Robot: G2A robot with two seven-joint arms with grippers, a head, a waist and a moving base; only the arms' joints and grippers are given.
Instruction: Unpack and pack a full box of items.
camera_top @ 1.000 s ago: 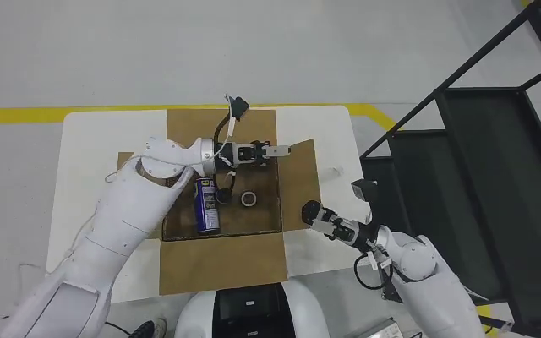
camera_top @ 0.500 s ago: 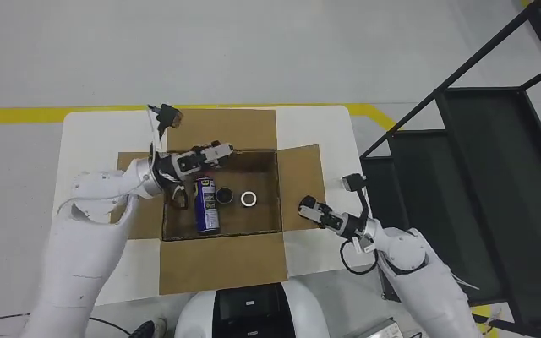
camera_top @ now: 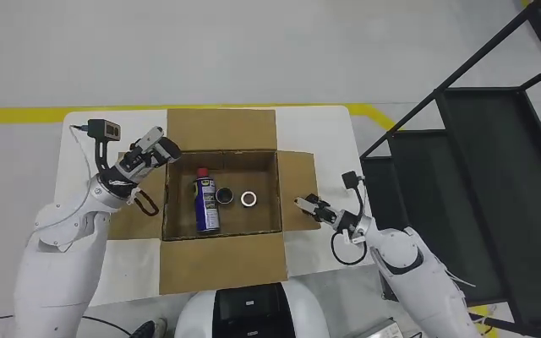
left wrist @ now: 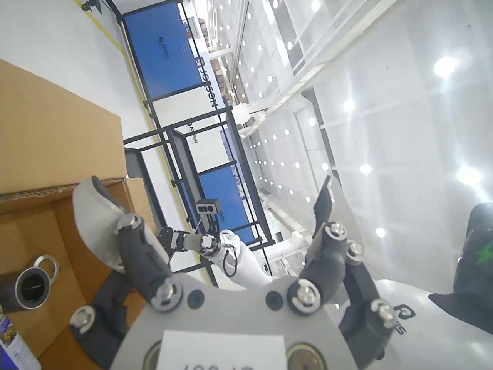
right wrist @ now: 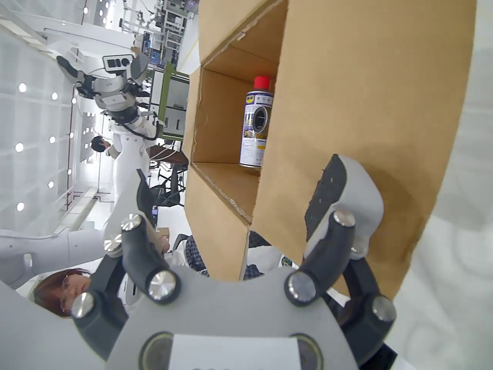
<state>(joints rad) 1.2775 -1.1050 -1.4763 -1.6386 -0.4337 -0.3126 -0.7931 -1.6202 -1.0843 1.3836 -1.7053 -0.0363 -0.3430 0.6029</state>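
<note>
Flanking the open box (camera_top: 221,131), left claw (camera_top: 161,149) and right claw (camera_top: 299,202) gape empty (right over a flap (camera_top: 297,173)).

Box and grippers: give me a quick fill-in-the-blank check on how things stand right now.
1. The spray can in the box has a ___ cap.
2. Counting the can, the dark cylinder and the metal ring, ___ items show in the box.
3. The left gripper is open and holds ___.
4. The right gripper has its jaws ___.
Missing words: red; three; nothing; open.

Box (camera_top: 258,220) holds can (camera_top: 205,203), cylinder (camera_top: 225,196), ring (camera_top: 248,198) (left to right, seemingly).
</note>
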